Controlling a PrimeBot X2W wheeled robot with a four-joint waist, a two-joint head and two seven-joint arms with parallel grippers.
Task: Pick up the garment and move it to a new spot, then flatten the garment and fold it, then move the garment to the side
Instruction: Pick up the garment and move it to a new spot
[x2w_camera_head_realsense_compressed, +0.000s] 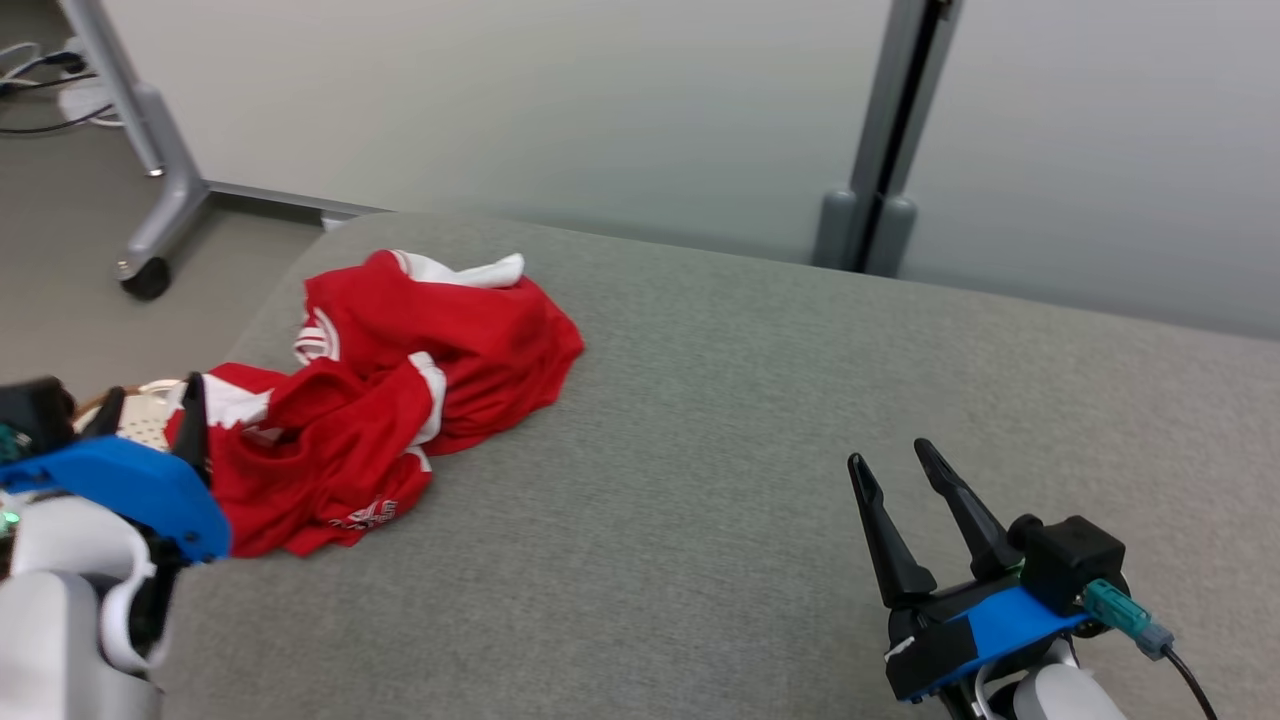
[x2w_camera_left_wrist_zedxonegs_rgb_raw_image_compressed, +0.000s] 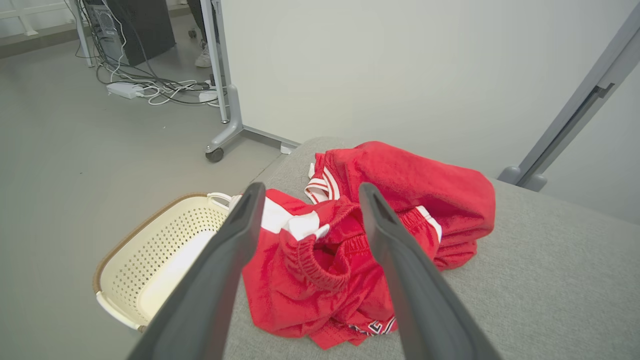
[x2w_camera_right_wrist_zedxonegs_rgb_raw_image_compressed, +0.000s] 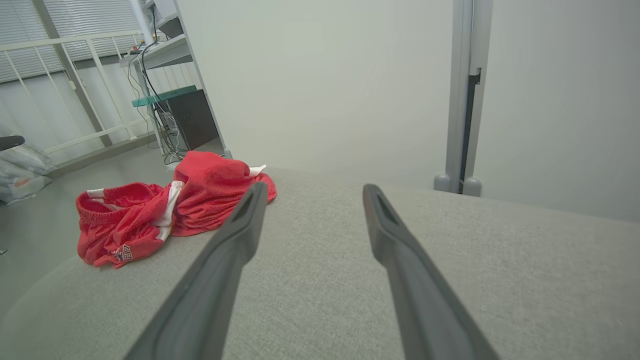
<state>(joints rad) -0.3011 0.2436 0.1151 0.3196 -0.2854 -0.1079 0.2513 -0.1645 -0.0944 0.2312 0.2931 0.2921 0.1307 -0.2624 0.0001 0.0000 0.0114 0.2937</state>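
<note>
Step one, pick-up not yet made. Crumpled red garment (x2w_camera_head_realsense_compressed: 400, 400) lies at 9 o'clock on the grey padded surface (x2w_camera_head_realsense_compressed: 750, 400), near its left edge. Left gripper (x2w_camera_left_wrist_zedxonegs_rgb_raw_image_compressed: 307, 192) is held well up at the garment's left side, fingers spread, empty. Right gripper (x2w_camera_head_realsense_compressed: 888, 455) at 5 o'clock, also spread, well apart. Next, likely: left lowers and pinches a fold. Cream basket (x2w_camera_left_wrist_zedxonegs_rgb_raw_image_compressed: 150, 250) on the floor at 8 o'clock; castered stand (x2w_camera_head_realsense_compressed: 145, 280) at 10, pale wall at 12.

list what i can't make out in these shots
Lettering on the red shorts: creased and too small to read, head view; crossed by the left fingers, left wrist view.
Laundry basket: one side behind the left fingers, left wrist view.
Shoe on the floor: wearer cut off by the top edge, left wrist view.
</note>
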